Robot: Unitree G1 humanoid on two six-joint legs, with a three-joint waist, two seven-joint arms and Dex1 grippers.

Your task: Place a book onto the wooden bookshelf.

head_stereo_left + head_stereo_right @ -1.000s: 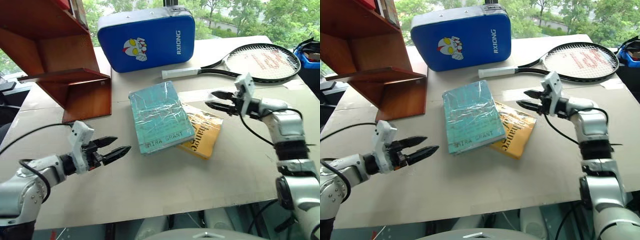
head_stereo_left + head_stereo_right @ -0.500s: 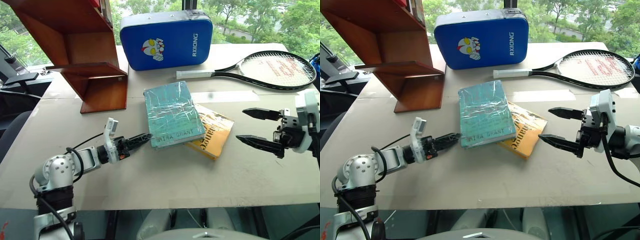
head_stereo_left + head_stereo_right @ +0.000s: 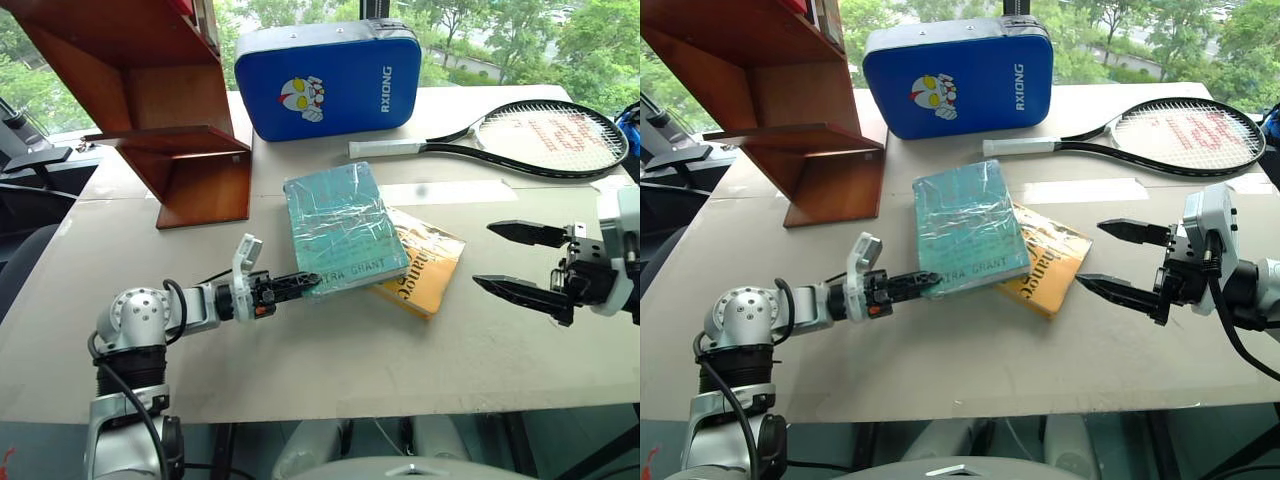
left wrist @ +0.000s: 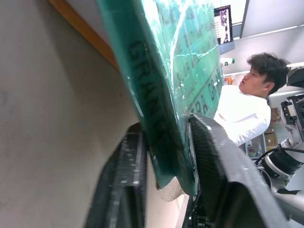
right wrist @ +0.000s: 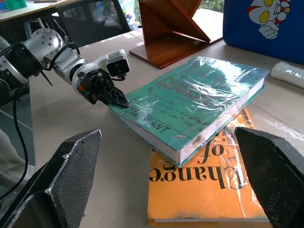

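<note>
Gripping the book (image 3: 343,228) by its near corner, the left gripper (image 3: 300,285) had a hold for lifting it off the yellow book (image 3: 422,273) toward the bookshelf (image 3: 150,110); the right gripper (image 3: 520,263) waited wide open.

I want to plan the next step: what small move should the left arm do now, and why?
Probably lift the book slightly. The left gripper is shut on its near corner, yet the book lies partly on the yellow book, a short way from the wooden bookshelf.
</note>
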